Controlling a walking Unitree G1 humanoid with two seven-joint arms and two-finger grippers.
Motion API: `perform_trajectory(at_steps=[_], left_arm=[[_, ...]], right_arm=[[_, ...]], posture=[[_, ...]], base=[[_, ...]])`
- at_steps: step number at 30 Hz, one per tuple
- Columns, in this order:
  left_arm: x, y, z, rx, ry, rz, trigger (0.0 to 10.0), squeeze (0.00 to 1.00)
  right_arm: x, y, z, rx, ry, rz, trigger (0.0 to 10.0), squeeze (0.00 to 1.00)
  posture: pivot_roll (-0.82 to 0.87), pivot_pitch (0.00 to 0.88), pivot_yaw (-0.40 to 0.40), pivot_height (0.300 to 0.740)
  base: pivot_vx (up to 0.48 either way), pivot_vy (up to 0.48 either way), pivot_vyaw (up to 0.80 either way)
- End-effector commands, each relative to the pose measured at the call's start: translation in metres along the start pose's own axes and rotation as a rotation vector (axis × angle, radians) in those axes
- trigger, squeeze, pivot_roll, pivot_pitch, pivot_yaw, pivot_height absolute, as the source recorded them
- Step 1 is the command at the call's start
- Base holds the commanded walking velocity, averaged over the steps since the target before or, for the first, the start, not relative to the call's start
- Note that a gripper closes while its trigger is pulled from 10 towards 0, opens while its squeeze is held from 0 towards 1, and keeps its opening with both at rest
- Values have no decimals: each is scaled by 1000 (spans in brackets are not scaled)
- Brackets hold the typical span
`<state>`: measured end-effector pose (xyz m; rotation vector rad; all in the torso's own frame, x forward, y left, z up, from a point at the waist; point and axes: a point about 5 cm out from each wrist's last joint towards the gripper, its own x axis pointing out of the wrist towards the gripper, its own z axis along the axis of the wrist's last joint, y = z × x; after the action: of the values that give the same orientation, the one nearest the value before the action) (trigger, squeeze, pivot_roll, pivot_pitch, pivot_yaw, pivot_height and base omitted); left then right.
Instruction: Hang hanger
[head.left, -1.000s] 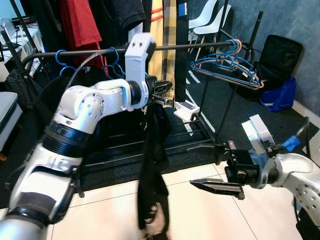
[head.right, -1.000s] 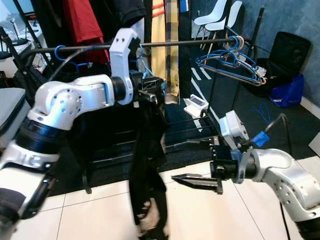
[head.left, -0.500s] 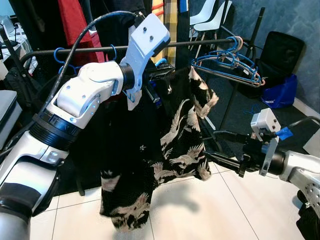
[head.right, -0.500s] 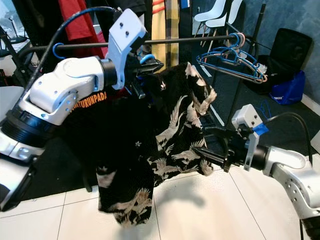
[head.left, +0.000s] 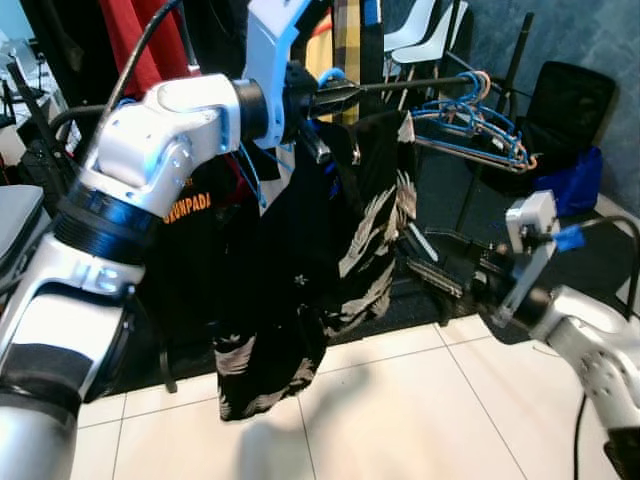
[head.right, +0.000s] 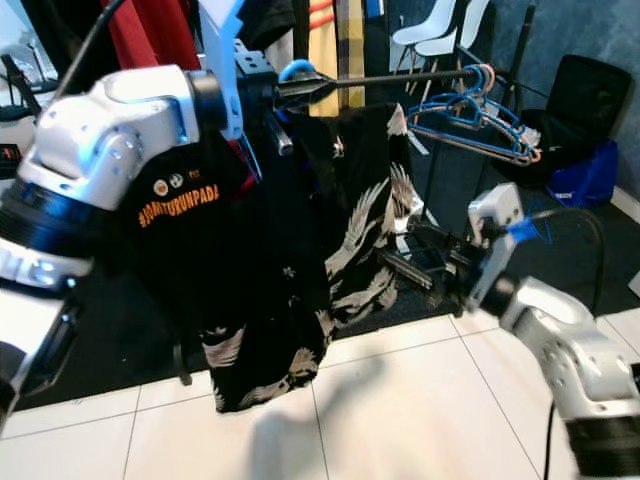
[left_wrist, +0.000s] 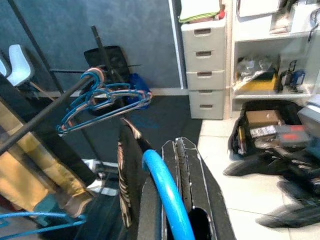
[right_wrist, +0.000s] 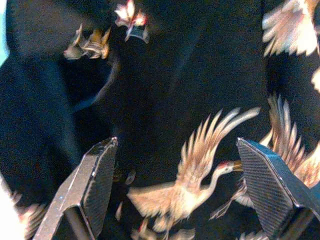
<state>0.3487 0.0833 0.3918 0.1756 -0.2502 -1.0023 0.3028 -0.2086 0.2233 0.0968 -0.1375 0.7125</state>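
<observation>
My left gripper (head.left: 338, 96) is raised level with the black clothes rail (head.left: 430, 82) and shut on the blue hook of a hanger (left_wrist: 166, 190). I cannot tell whether the hook rests on the rail. A black shirt with a white crane print (head.left: 335, 230) hangs from that hanger down toward the floor. My right gripper (head.left: 428, 262) is lower on the right and open, its fingers pointing at the shirt's side. In the right wrist view its two fingertips (right_wrist: 95, 175) stand wide apart, close before the printed cloth (right_wrist: 190, 100).
A bunch of blue hangers (head.left: 480, 135) hangs at the rail's right end. Red and dark garments (head.left: 140, 40) and a black T-shirt with orange lettering (head.left: 190, 205) hang behind on the left. A black bag (head.left: 570, 100) and a blue bag (head.left: 570, 180) lie at the right. White tiles (head.left: 400, 420) lie in front.
My left arm has lifted the hanger from chest height to rail height, and the bunched shirt has spread out. My right gripper has risen and moved in toward the shirt.
</observation>
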Motion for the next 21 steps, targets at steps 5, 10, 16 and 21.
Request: perform_trajectory(at_steps=[5, 10, 16, 21], left_arm=[[2, 5, 23, -64, -56, -10, 10000, 0], [5, 3, 31, -77, -84, -9, 10000, 0], [9, -1, 35, -94, -81, -14, 10000, 0], [12, -2, 40, -117, -83, -29, 10000, 0]], right_arm=[[10, -3, 3, 21, -43, -59, 10000, 0], [14, 7, 0, 34, -22, 6, 10000, 0], [16, 19, 4, 65, -48, 109, 10000, 0], [25, 17, 1, 46, -24, 78, 10000, 0]], posture=[[-76, 0, 57, 740], [-73, 0, 52, 740], [-63, 0, 35, 740], [-61, 0, 47, 740]], base=[[0, 0, 0], [0, 0, 0], [0, 0, 0], [0, 0, 0]])
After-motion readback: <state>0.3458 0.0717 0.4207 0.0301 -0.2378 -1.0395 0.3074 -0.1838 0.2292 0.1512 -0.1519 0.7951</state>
